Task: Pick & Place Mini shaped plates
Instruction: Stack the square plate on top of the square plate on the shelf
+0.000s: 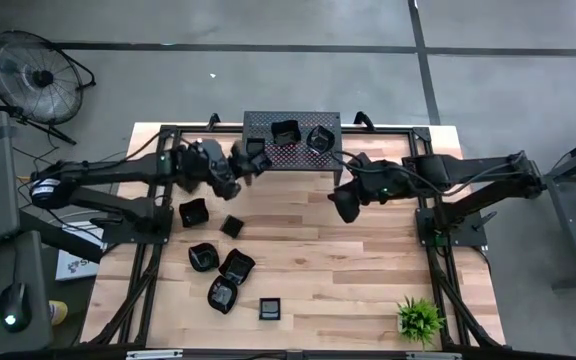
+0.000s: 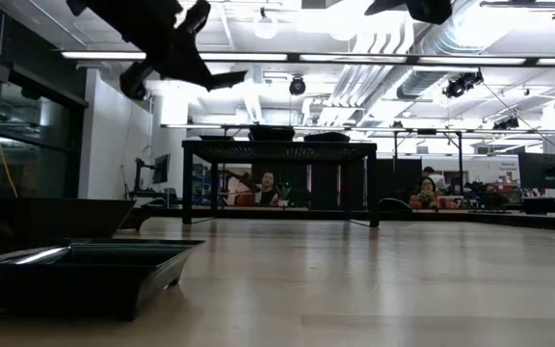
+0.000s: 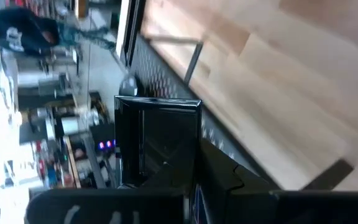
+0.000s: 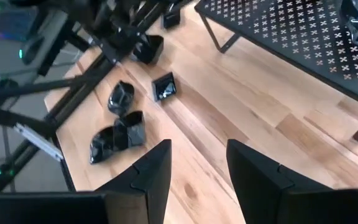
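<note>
**Left gripper holding a plate by the stand**

The left gripper (image 1: 240,168) is hovering above the table (image 1: 368,280), just at the stand's (image 1: 290,160) left front corner. Its fingers are clamped on a square plate (image 3: 157,140), which is showing glossy and black in the left wrist view, tilted on edge against the stand's perforated side. In the low view the same gripper (image 2: 189,60) is hanging high in the air with the plate (image 2: 222,79) jutting out from it.

The right gripper (image 1: 348,207) is waiting over bare wood, in front of the stand's right end. Its fingers (image 4: 157,165) are standing partly apart with nothing between them.

Two plates are already sitting on top of the stand: one (image 1: 285,132) near the middle and one (image 1: 320,139) to its right, well apart from each other.

More plates are lying on the table's left half. One (image 1: 194,212) is sitting just under the left arm, with a smaller one (image 1: 232,226) beside it. Farther forward, three are clustered close together: one (image 1: 204,257), one (image 1: 236,266) and one (image 1: 222,295). A small square one (image 1: 270,309) is lying alone near the front edge.

A green plant (image 1: 420,320) is standing at the table's front right corner. In the low view, a plate (image 2: 85,275) is filling the near left foreground, and people are sitting in the room beyond the stand (image 2: 277,152).
</note>
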